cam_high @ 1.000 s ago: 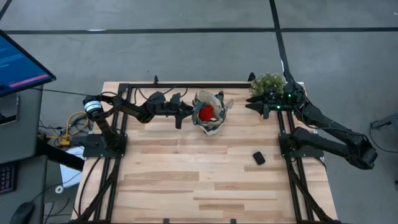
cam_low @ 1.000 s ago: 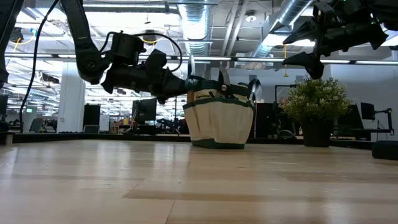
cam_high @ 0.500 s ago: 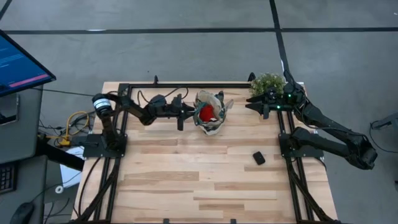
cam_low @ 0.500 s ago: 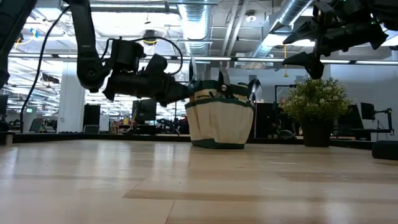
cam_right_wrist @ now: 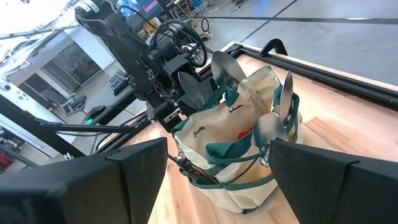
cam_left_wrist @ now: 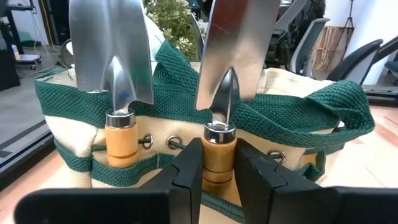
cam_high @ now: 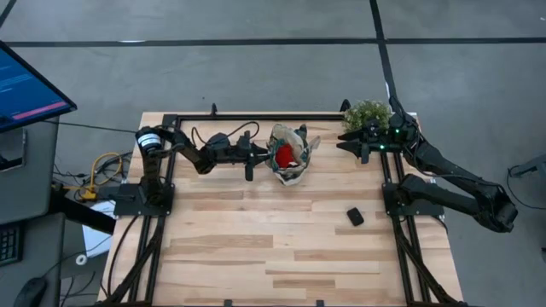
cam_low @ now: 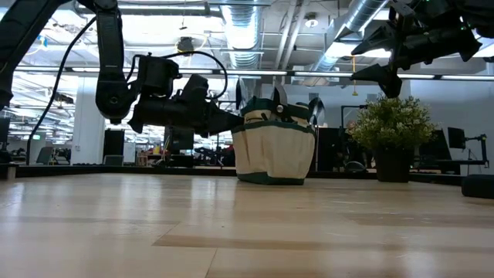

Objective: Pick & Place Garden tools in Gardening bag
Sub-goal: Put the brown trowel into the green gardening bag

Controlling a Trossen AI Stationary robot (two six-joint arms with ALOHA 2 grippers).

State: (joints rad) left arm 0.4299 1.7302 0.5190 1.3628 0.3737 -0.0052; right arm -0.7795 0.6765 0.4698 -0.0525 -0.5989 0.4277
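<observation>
A wooden table (cam_high: 256,256) carries a beige gardening bag (cam_high: 288,155) near its far edge, a red glove (cam_high: 282,155) inside and trowel heads standing up from its pockets. The left gripper (cam_left_wrist: 219,177) clamps one trowel (cam_left_wrist: 231,68) by its wooden handle, likely seating it in an outer pocket. The right gripper (cam_high: 354,145) hangs wide open by the potted plant (cam_high: 367,113) at the far right corner. A small black block (cam_high: 355,217) lies nearer the right edge.

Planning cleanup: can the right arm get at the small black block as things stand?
Probably yes. The right gripper hangs open above the potted plant at the table's far right, holding nothing. The black block lies alone on bare wood nearer the front, beside that arm's base, with nothing between.
</observation>
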